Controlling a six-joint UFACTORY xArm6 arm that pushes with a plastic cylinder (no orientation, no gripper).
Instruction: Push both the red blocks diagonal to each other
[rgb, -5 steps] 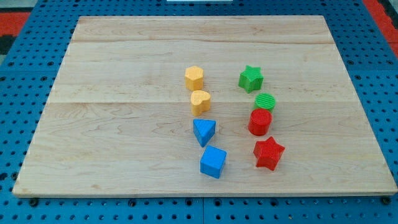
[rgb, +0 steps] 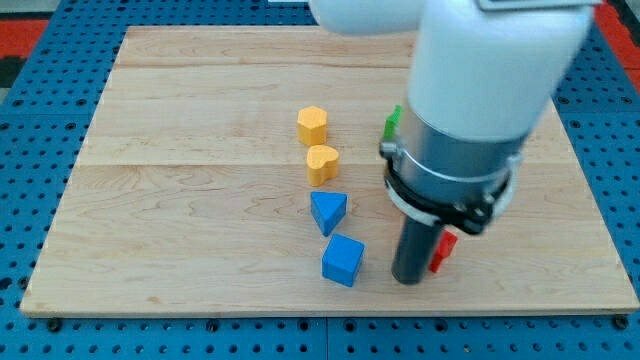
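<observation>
Arm: the large white and grey body fills the right half of the view and hides much of the board there.
My tip (rgb: 409, 279): the dark rod comes down near the near edge of the wooden board (rgb: 200, 250), its end resting on the surface to the right of the blue cube.
Claw state: there is no claw on this rig, only the bare rod, so nothing spreads, closes or pinches.
Red block (rgb: 443, 252): only a small red sliver shows, touching or just beside the right side of the rod; its shape cannot be made out.
Second red block: hidden behind the arm; where it sits cannot be told.
Key relation: the visible red piece lies immediately right of my tip and slightly farther back, so a push from here would drive it rightward or away. Whether that makes a diagonal depends on the hidden red block, which I judge to lie farther back under the arm.
Green block (rgb: 392, 121): a small green edge peeks out at the arm's left side, farther back; shape unclear.
Blue cube (rgb: 343, 260): just left of my tip, apart from it.
Blue triangle (rgb: 328, 212): just behind the cube.
Orange heart (rgb: 322, 163): behind the triangle.
Orange hexagonal block (rgb: 312, 125): farthest back in that column.
Risk: a leftward drift would knock the blue cube.
</observation>
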